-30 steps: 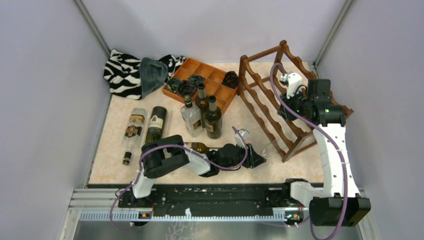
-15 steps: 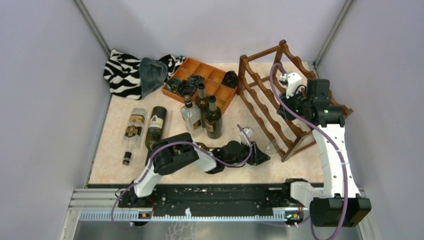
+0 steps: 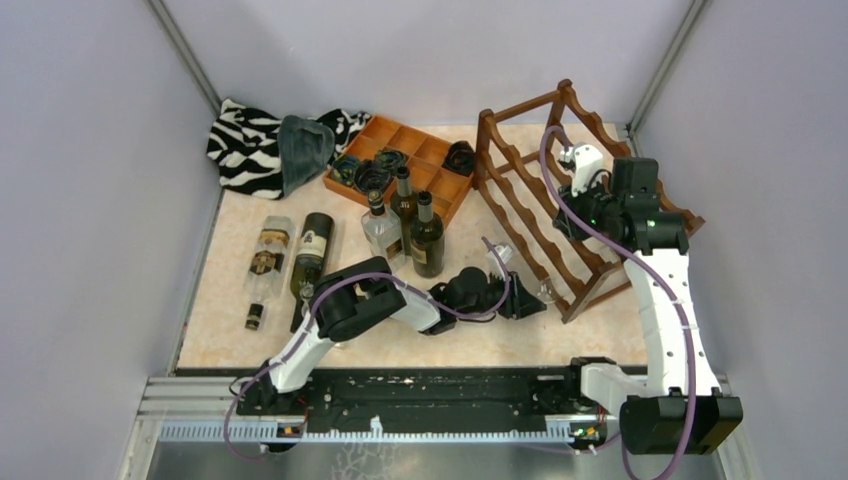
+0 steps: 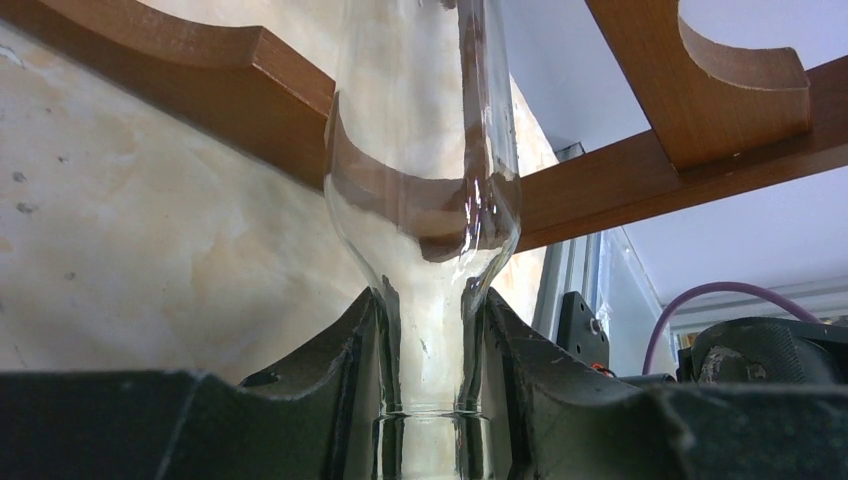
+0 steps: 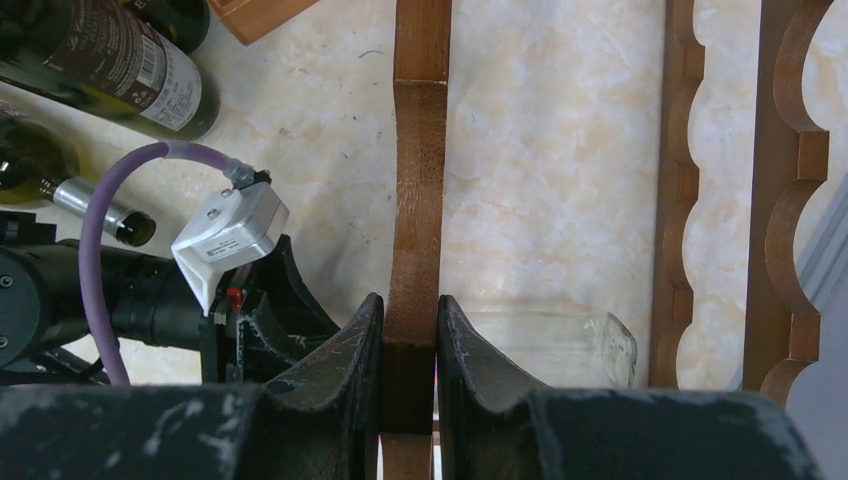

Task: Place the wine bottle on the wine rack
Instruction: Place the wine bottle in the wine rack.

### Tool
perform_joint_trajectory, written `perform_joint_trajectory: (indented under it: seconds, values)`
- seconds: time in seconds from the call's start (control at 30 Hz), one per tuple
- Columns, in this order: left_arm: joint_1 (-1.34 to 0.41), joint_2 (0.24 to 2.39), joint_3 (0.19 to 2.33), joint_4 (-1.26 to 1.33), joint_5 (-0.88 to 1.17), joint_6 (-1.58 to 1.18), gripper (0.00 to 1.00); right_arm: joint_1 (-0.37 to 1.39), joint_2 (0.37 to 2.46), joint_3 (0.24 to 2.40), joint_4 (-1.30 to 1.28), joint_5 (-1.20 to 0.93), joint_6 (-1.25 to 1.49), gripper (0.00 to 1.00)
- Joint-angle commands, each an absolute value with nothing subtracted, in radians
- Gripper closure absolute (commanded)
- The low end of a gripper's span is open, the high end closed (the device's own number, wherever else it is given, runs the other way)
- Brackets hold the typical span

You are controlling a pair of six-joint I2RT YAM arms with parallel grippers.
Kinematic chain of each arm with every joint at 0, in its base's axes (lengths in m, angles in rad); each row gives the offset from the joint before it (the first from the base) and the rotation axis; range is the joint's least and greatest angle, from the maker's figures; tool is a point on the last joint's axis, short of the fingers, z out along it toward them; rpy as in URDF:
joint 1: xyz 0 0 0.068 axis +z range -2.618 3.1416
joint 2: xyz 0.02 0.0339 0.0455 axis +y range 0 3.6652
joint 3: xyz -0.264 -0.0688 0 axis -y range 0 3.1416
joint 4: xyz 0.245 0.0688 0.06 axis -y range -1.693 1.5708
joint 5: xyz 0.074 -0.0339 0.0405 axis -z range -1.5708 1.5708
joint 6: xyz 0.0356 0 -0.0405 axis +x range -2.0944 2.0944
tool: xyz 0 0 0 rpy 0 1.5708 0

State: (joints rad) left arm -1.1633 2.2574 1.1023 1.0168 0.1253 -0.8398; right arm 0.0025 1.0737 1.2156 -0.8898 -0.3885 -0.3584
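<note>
Wine bottle (image 4: 420, 150): one, gripped by left tool (image 4: 432, 310); right tool (image 5: 410, 305) clamps the single wine rack (image 5: 420, 150).

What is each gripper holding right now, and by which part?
The left gripper grips the clear glass bottle by its neck, just below the shoulder. The right gripper is clamped on a wooden rail of the wine rack.

Pretty clearly a robotics lab test cell, not anyone's home: blank grey wall panels (image 3: 100, 150) and aluminium posts (image 3: 185, 55) box in a small marble-look counter (image 3: 520, 345). A left arm (image 3: 350, 310) and right arm (image 3: 665, 300) are bolted to a black rail (image 3: 430, 395), purple cable (image 3: 544, 155) loops about, and a wine rack (image 3: 530, 200) and bottles (image 3: 425, 240) sit on top.
</note>
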Motion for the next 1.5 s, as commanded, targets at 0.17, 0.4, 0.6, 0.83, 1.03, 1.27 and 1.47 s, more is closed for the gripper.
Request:
perform_joint_trajectory:
  seconds: [0.17,0.4,0.6,0.83,1.03,1.27,1.47]
  values:
    - [-1.109,2.311,1.134,1.032,0.252,-0.807,1.00,0.059,1.078,1.194,-0.772,-0.565,-0.356,1.00]
    - [-1.090,2.330,1.171,1.006,0.290,-0.794,1.00,0.063,1.077,1.191,-0.772,-0.565,-0.356,1.00]
    - [-1.091,2.344,1.216,1.004,0.295,-0.827,1.00,0.063,1.074,1.191,-0.772,-0.567,-0.354,1.00]
    - [-1.091,2.362,1.261,0.981,0.284,-0.840,1.00,0.063,1.074,1.187,-0.771,-0.574,-0.351,1.00]
    - [-1.091,2.396,1.291,0.995,0.287,-0.854,1.00,0.064,1.071,1.177,-0.769,-0.583,-0.350,1.00]
    - [-1.091,2.436,1.302,0.994,0.275,-0.869,1.00,0.067,1.069,1.173,-0.767,-0.582,-0.350,1.00]
    - [-1.091,2.459,1.297,0.986,0.271,-0.873,1.00,0.070,1.074,1.174,-0.765,-0.580,-0.350,1.00]
